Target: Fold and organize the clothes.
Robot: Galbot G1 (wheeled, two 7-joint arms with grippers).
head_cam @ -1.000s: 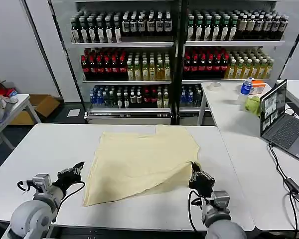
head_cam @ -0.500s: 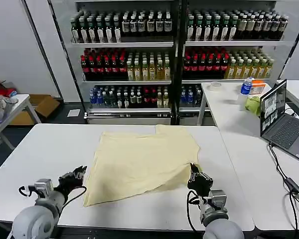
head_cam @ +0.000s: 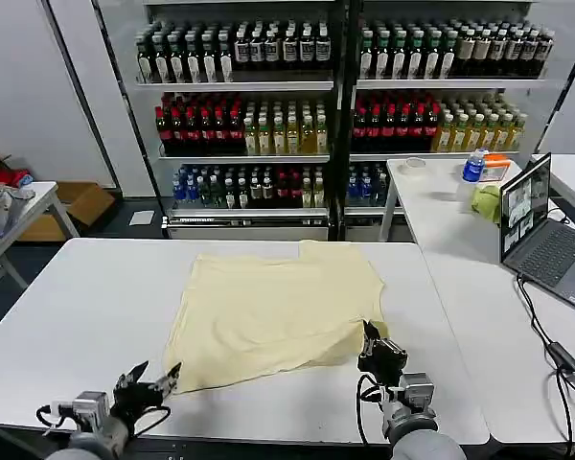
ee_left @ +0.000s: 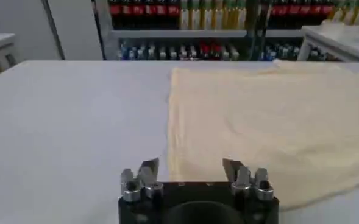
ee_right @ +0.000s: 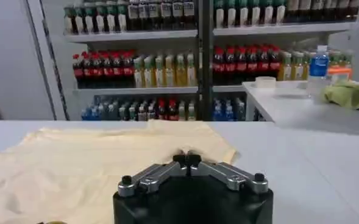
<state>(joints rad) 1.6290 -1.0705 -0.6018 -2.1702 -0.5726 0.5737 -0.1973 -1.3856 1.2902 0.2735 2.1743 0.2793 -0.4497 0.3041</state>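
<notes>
**The room around our white tables**

We face a white table [head_cam: 96, 297] with a second white table [head_cam: 460, 249] set at its right, carrying an open laptop [head_cam: 541, 235], a blue-capped bottle [head_cam: 474, 166] and a green cloth [head_cam: 486, 202]. Behind them we see tall shelves [head_cam: 335, 115] packed with rows of drink bottles, dark, red and yellow. At the far left stand a small side table [head_cam: 14, 216], a cardboard box [head_cam: 77, 204] and a pale wall [head_cam: 24, 86].

Shop-style test lab, stocked drink shelves [head_cam: 335, 115] at rear, white tables [head_cam: 86, 297] in front of them, open laptop [head_cam: 541, 235] to their right
</notes>
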